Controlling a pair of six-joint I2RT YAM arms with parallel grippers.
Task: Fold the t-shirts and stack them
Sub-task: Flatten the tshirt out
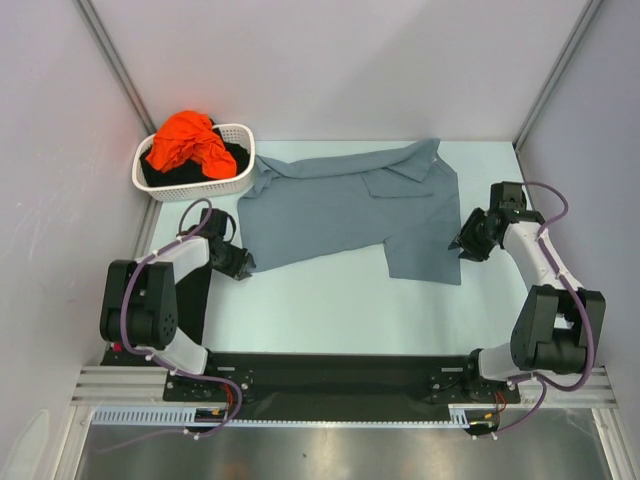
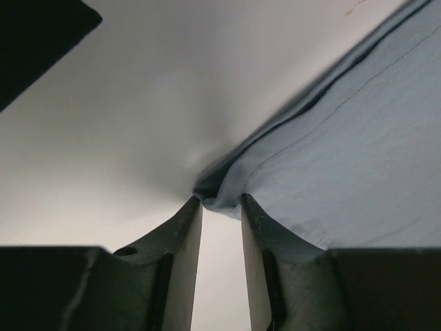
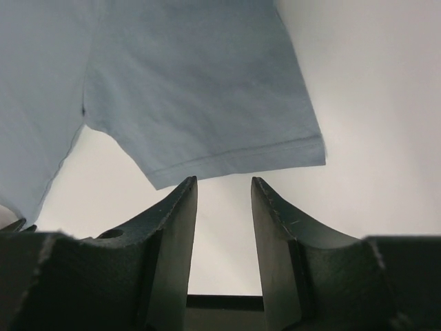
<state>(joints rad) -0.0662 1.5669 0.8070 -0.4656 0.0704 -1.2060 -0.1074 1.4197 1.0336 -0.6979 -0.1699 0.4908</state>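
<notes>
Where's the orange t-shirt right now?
Top view: the orange t-shirt sits bunched in the white basket at the far-left corner of the table, atop black cloth, just left of the spread grey-blue t-shirt.

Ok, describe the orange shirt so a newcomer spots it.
Look to the table's far left corner, where a white slotted basket stands. The orange t-shirt lies crumpled on top in it, over black cloth. Nothing else is bright: the grey-blue t-shirt lies spread outside.

No text, label, brand, number or sign could be read anywhere, neither on the grey-blue t-shirt (image 1: 350, 205), nor on the orange t-shirt (image 1: 185, 142), nor on the white basket (image 1: 215, 186).
</notes>
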